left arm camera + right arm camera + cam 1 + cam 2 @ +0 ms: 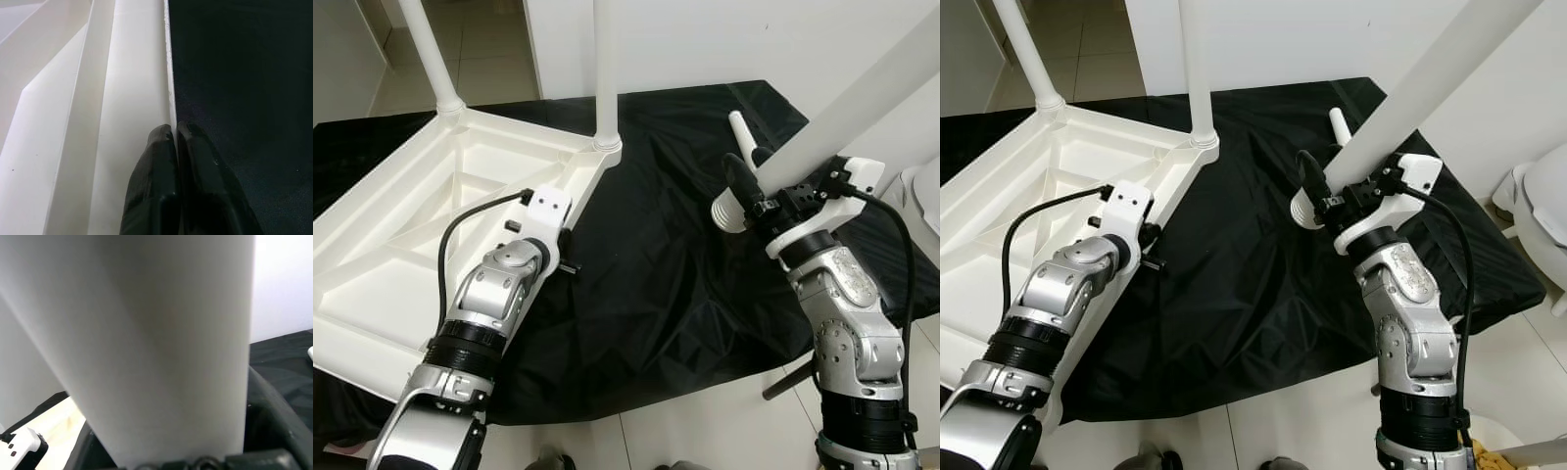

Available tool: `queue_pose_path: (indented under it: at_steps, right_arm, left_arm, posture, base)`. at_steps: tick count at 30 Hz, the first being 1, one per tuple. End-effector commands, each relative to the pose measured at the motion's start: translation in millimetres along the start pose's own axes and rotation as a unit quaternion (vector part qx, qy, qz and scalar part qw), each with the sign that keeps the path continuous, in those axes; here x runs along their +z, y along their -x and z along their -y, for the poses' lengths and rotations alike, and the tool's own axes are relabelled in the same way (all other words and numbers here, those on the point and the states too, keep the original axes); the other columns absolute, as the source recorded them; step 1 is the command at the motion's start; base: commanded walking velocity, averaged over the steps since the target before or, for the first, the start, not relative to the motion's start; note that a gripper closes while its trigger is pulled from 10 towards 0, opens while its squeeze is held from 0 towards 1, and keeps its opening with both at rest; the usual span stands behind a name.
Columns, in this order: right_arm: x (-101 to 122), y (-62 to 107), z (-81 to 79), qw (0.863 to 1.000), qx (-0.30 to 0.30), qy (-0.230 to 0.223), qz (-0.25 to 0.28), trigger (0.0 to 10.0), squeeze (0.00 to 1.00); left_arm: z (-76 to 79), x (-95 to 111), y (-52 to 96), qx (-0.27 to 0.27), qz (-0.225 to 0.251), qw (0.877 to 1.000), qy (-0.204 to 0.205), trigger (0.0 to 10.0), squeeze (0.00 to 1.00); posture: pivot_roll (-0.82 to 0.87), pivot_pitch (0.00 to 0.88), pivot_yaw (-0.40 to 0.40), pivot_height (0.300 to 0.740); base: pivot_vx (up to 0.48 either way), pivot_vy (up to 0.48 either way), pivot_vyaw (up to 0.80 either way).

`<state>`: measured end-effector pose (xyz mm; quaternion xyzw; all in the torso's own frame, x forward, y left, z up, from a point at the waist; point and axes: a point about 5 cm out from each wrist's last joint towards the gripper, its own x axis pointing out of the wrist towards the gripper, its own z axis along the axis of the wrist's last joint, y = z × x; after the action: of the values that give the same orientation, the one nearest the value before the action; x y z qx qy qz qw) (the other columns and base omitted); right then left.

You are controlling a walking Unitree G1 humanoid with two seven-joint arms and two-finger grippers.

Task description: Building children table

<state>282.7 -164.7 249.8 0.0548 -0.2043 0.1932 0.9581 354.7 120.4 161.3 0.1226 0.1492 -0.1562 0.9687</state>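
Tabletop point(401, 225) white, upside down, two legs point(606, 73) upright, ribbed underside.

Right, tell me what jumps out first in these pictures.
The upturned white plastic table top lies on a black cloth at the robot's left, with two white tube legs already standing up from its far corners. The right gripper holds a third long white leg slanted above the cloth, while the left gripper pinches the table top's right rim.
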Motion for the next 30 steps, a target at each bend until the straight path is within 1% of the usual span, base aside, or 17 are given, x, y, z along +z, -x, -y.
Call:
queue_pose_path:
  at_steps: [1,4,5,11,13,17,19,20,21,22,23,24,26,27,28,29,30]
  right_arm:
    - [4.8,-3.0,-1.5,1.0,0.006,0.005,0.009,10.0,0.0]
    - [4.7,-2.9,-1.4,1.0,0.005,0.005,0.01,10.0,0.0]
    - [4.6,-2.6,-1.7,1.0,0.004,0.004,0.011,10.0,0.0]
    - [4.2,-2.5,-2.3,1.0,0.004,0.002,0.011,10.0,0.0]
    - [3.7,-2.2,-2.7,1.0,0.004,0.002,0.01,10.0,0.0]
    - [3.5,-1.9,-2.8,1.0,0.004,0.0,0.01,10.0,0.0]
    - [3.2,-2.1,-2.8,1.0,0.004,-0.001,0.01,10.0,0.0]
    - [3.2,-2.1,-2.8,1.0,0.004,-0.001,0.01,10.0,0.0]
    - [3.0,-2.3,-2.9,1.0,0.004,-0.001,0.01,10.0,0.0]
    - [2.8,-2.8,-3.1,1.0,0.006,-0.002,0.01,10.0,0.0]
    - [2.8,-2.8,-3.1,1.0,0.006,-0.002,0.01,10.0,0.0]
    - [2.8,-3.1,-3.3,1.0,0.007,-0.002,0.01,10.0,0.0]
    - [2.5,-4.1,-3.7,1.0,0.009,-0.003,0.011,10.0,0.0]
    - [2.5,-4.1,-3.7,1.0,0.009,-0.003,0.011,10.0,0.0]
    - [2.3,-4.7,-4.0,1.0,0.01,-0.004,0.011,10.0,0.0]
    - [2.3,-4.7,-4.0,1.0,0.01,-0.004,0.011,10.0,0.0]
    - [2.2,-5.3,-4.3,1.0,0.011,-0.004,0.011,10.0,0.0]
  left_arm:
    - [0.0,13.2,-1.2,0.048,0.026,0.998,-0.03,10.0,0.0]
    - [3.1,12.9,-1.7,0.039,0.026,0.998,-0.038,10.0,0.0]
    - [6.1,12.9,-2.3,0.029,0.028,0.999,-0.032,10.0,1.0]
    - [8.5,20.1,-2.0,0.016,0.047,0.999,-0.02,10.0,1.0]
    - [11.2,36.9,4.0,-0.014,0.09,0.996,-0.015,10.0,0.0]
    - [11.8,48.2,10.1,-0.036,0.118,0.992,0.001,10.0,0.0]
    - [3.6,61.0,21.5,-0.049,0.146,0.988,0.002,10.0,0.0]
    - [3.6,61.0,21.5,-0.049,0.146,0.988,0.002,10.0,0.0]
    - [-2.8,65.0,26.1,-0.047,0.151,0.987,-0.001,10.0,0.0]
    - [-13.3,66.9,31.3,-0.032,0.15,0.988,-0.018,10.0,0.0]
    - [-13.3,66.9,31.3,-0.032,0.15,0.988,-0.018,10.0,0.0]
    - [-20.1,67.3,34.0,-0.02,0.148,0.988,-0.03,10.0,0.0]
    - [-42.3,58.6,38.0,0.036,0.113,0.99,-0.077,10.0,0.0]
    - [-42.3,58.6,38.0,0.036,0.113,0.99,-0.077,10.0,0.0]
    - [-54.0,52.4,40.0,0.067,0.091,0.99,-0.09,10.0,0.0]
    - [-54.0,52.4,40.0,0.067,0.091,0.99,-0.09,10.0,0.0]
    - [-65.3,45.4,43.3,0.097,0.064,0.988,-0.102,10.0,0.0]
  posture:
    - [-0.07,0.094,0.039,0.74]
    - [-0.07,0.094,0.041,0.74]
    - [-0.07,0.094,0.043,0.74]
    - [-0.07,0.094,0.044,0.74]
    - [-0.07,0.092,0.045,0.74]
    - [-0.07,0.092,0.045,0.74]
    - [-0.07,0.089,0.041,0.74]
    - [-0.07,0.089,0.041,0.74]
    - [-0.07,0.089,0.041,0.74]
    - [-0.06,0.088,0.038,0.74]
    - [-0.06,0.088,0.038,0.74]
    - [-0.06,0.088,0.038,0.74]
    - [-0.05,0.088,0.032,0.74]
    - [-0.05,0.088,0.032,0.74]
    - [-0.05,0.087,0.03,0.74]
    - [-0.05,0.087,0.03,0.74]
    - [-0.05,0.087,0.027,0.74]
  base:
    - [0.0,0.0,0.0]
    - [0.0,0.0,0.0]
    - [0.0,0.0,0.0]
    - [0.0,0.0,0.0]
    - [0.0,0.0,0.0]
    - [0.0,0.0,0.0]
    - [0.0,0.0,0.0]
    - [0.0,0.0,0.0]
    - [0.0,0.0,0.0]
    - [0.0,0.0,0.0]
    - [0.0,0.0,0.0]
    - [0.0,0.0,0.0]
    - [0.0,0.0,0.0]
    - [0.0,0.0,0.0]
    - [0.0,0.0,0.0]
    - [0.0,0.0,0.0]
    - [0.0,0.0,0.0]
